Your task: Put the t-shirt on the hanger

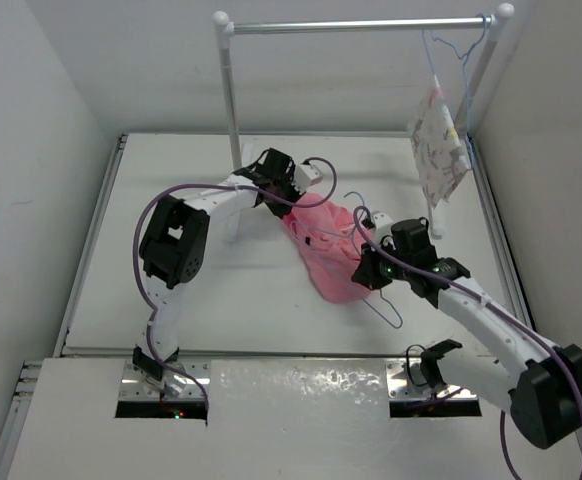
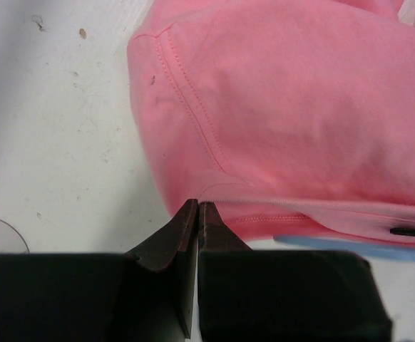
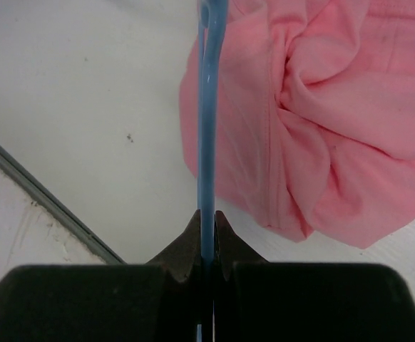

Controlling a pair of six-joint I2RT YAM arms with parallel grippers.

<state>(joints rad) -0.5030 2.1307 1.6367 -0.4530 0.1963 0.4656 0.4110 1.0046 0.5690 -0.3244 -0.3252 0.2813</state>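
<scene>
Starting with the top external view: the t-shirt is seen as a crumpled salmon-pink heap on the white tabletop, about mid-table, lying between the two grippers. Its upper-left corner tapers to a point at the left gripper. Its lower-right side is met by the right gripper. The hanger, thin pale-blue wire, is largely visible across the cloth. One bend of it sticks out just below the t-shirt, beside the right gripper.

Left wrist view: smooth pink cloth with a double-stitched seam is seen filling the upper right. The left gripper is closed, tips together right at the hem. A thin bite of the hem appears to be pinched, though little cloth can be made out between the tips. A strip of blue hanger is visible under the t-shirt's lower edge, to the right of the fingers.

Right wrist view: the right gripper is clamped on the blue hanger wire, which runs straight up from the tips and out of frame. The t-shirt is bunched in twisted folds just right of the wire, overlapped by it near the top, resting on the tabletop.
</scene>
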